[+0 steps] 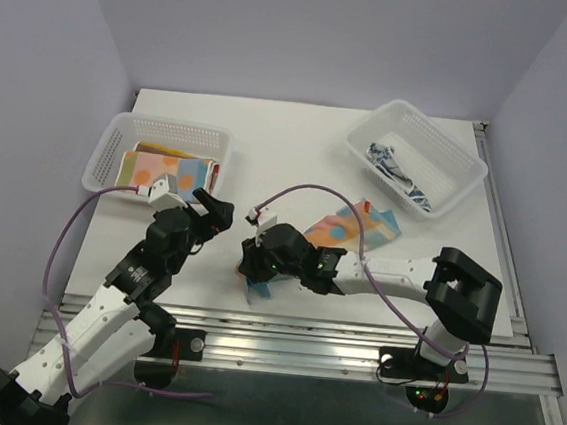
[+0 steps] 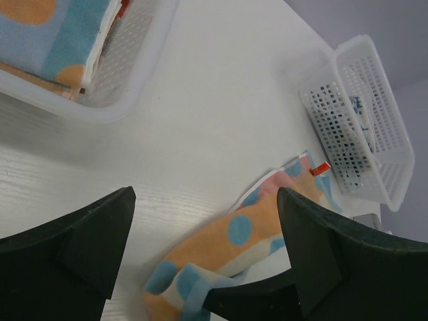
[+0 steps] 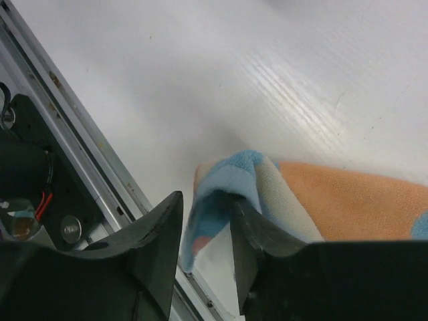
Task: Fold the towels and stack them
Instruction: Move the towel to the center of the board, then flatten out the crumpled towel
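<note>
**Overhead view with both wrist views.** A white table (image 1: 290, 143) carries two white perforated baskets. The left basket (image 1: 176, 124), at the far left, holds folded towels (image 1: 167, 169); the top one shows pastel bands with orange dots. The right basket (image 1: 449, 146), at the far right, holds a crumpled blue-white patterned towel (image 1: 396, 171).

A third, pastel dotted towel (image 1: 347, 227) lies on the table between the baskets. It stretches as a long strip from near the right basket toward the near edge at centre. An orange tag shows at its far end in the left wrist view.

The right gripper (image 1: 257, 278) reaches leftward, low over the near end of this strip. In its wrist view the jaws stand partly apart, straddling the towel's folded blue edge, close to the table's near metal rail.

The left gripper (image 1: 215, 211) hangs above bare table, just near of the left basket. Its fingers (image 2: 100, 234) are spread wide, with nothing between them. The strip lies to its right, apart from it.
</note>
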Available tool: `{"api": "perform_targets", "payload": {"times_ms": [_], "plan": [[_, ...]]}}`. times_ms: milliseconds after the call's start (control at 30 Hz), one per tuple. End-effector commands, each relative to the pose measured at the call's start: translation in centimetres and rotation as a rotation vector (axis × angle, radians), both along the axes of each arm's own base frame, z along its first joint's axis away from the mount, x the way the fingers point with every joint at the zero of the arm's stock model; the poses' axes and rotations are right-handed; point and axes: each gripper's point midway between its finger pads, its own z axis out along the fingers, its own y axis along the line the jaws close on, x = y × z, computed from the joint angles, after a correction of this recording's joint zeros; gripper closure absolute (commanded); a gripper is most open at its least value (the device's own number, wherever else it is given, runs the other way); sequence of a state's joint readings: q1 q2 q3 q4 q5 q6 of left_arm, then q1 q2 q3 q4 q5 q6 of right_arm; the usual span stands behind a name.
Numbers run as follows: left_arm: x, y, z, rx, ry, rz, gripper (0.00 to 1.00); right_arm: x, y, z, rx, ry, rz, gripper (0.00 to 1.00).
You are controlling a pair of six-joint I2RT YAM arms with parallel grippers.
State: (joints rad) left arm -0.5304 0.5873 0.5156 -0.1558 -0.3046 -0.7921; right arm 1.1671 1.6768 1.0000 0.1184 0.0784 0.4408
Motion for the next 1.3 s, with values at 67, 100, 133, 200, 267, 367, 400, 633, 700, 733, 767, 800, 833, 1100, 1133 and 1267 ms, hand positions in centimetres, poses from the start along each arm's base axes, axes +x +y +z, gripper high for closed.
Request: {"api": "perform_targets", "payload": {"times_ms": [67,100,133,200,267,367,400,633,700,733,767,800,833,1100,1133,1267], "plan": [[-0.4,0.5,0.1,-0.021,-0.006,0.026,0.01,1.7,0.6,3.5,0.084,-0.039,-0.019,0.41],[-0.5,0.6,-0.1,-0.02,0.002,0.027,0.01,0.8,0.3,3.0,0.06,-0.034,0.038,0.33],[-0.6,0.5,-0.3,-0.021,0.007,0.02,0.01,0.0,-0.5,2.9,0.035,-0.022,0.064,0.29],[-0.8,0.4,-1.1,-0.016,0.026,0.013,0.01,-3.0,-1.5,1.9,0.026,0.039,0.193,0.21],[-0.9,0.1,-1.8,-0.018,0.045,0.0,0.01,-4.2,-2.3,1.7,0.037,0.059,0.228,0.19],[-1.0,-0.2,-2.8,-0.015,0.074,-0.013,0.01,-4.8,-4.3,0.7,0.011,0.076,0.192,0.2],[-1.1,-0.3,-3.0,-0.015,0.079,-0.015,0.01,-4.7,-4.7,0.2,-0.006,0.081,0.18,0.21],[-1.2,-0.1,-4.0,-0.008,0.101,-0.011,0.01,-7.1,-3.7,-2.8,-0.167,0.036,0.222,0.25],[-1.2,-0.2,-3.9,-0.01,0.098,-0.013,0.01,-6.0,-3.6,-3.1,-0.187,0.015,0.16,0.27],[-1.3,-0.2,-4.0,-0.009,0.1,-0.013,0.01,-5.8,-3.5,-3.7,-0.203,0.015,0.151,0.29],[-1.3,-0.1,-3.9,-0.009,0.1,-0.013,0.01,-5.6,-3.4,-3.7,-0.206,0.013,0.142,0.3],[-1.3,-0.2,-3.9,-0.009,0.101,-0.014,0.01,-5.6,-3.3,-4.0,-0.213,0.015,0.138,0.32],[-1.3,-0.2,-4.0,-0.009,0.101,-0.014,0.01,-5.7,-3.2,-4.6,-0.227,0.021,0.143,0.34],[-1.5,-0.2,-4.4,-0.013,0.111,-0.016,0.01,-4.2,-2.3,-4.5,-0.178,-0.012,0.053,0.54],[-1.5,-0.2,-4.4,-0.013,0.113,-0.016,0.01,-4.2,-2.3,-4.5,-0.174,-0.015,0.052,0.61],[-1.5,-0.3,-4.5,-0.013,0.115,-0.019,0.01,-3.8,-2.7,-3.9,-0.157,-0.027,0.021,0.98]]}}
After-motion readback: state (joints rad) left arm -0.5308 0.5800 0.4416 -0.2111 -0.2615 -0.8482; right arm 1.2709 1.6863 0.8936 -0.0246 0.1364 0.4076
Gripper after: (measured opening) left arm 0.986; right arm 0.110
